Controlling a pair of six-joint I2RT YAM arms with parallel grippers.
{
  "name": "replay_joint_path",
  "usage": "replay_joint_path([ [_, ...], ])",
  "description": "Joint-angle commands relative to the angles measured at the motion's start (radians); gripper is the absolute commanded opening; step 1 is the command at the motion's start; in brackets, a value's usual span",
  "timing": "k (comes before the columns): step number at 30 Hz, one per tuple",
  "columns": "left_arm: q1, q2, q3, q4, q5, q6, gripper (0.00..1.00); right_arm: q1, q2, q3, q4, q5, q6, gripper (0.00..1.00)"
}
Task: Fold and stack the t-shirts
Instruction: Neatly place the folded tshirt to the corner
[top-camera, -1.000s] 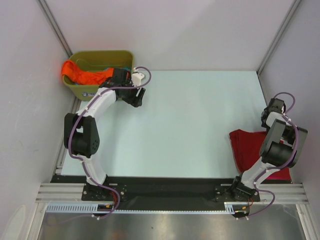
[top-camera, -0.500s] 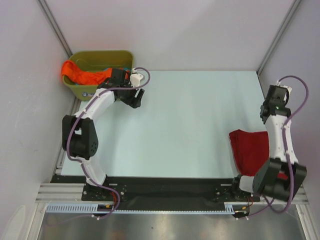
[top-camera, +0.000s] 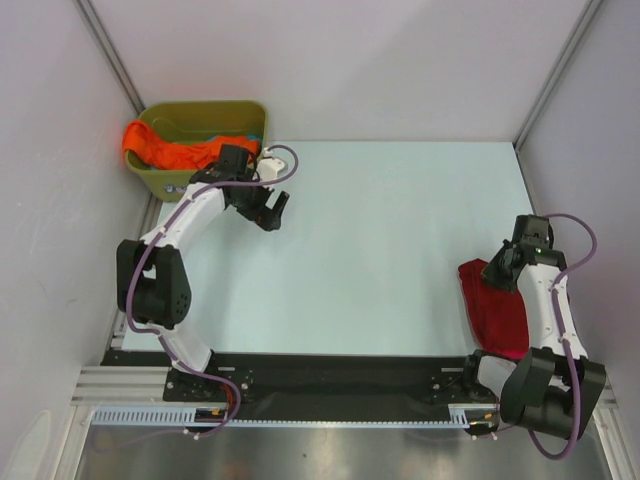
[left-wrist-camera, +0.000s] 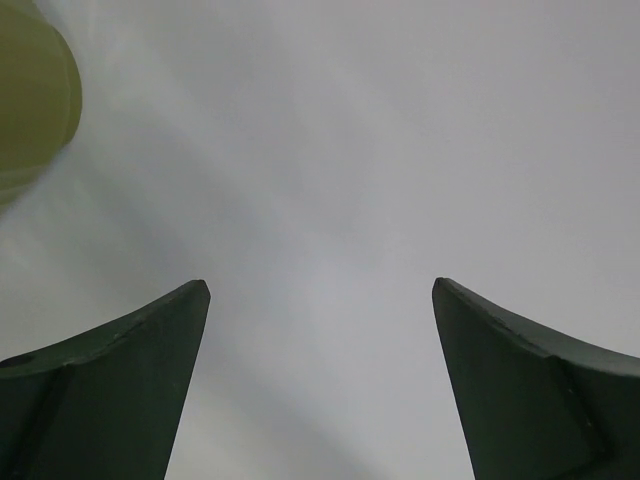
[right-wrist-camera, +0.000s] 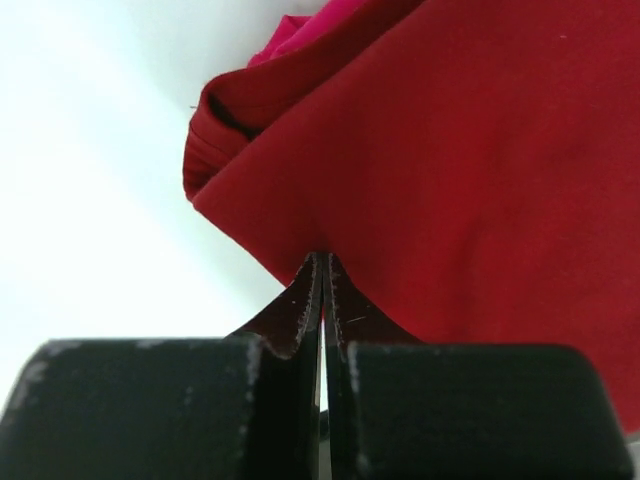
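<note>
The dark red t-shirt lies folded at the right near side of the table and fills the right wrist view. A bright magenta-pink t-shirt peeks out from under it. My right gripper is shut, and its tips hover above the dark red shirt's edge near its far-left corner. I see no cloth between the jaws. The vivid orange t-shirt hangs over the rim of the tub. My left gripper is open and empty above bare table, just right of the tub.
The olive-green tub stands at the far left corner; its rounded edge shows in the left wrist view. Grey walls enclose the table on the left, the back and the right. The black arm bases sit along the near edge.
My right arm has swung from the far right edge back toward me and left, bringing the shut gripper over the dark red shirt. My left gripper has shifted slightly nearer beside the tub.
</note>
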Motion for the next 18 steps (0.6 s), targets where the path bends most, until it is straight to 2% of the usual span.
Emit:
replay_joint_path([
  [1,0.01,-0.058,-0.009,-0.007,0.031,0.007,1.0,0.006,0.028,-0.004,0.06,-0.04,0.055,0.0],
  [12,0.022,-0.075,-0.022,0.007,0.019,0.013,1.0,0.077,0.192,-0.004,0.253,-0.02,0.152,0.0],
  [18,0.035,-0.075,-0.028,0.014,0.019,0.018,1.0,0.128,0.208,0.085,0.218,0.032,0.147,0.0],
])
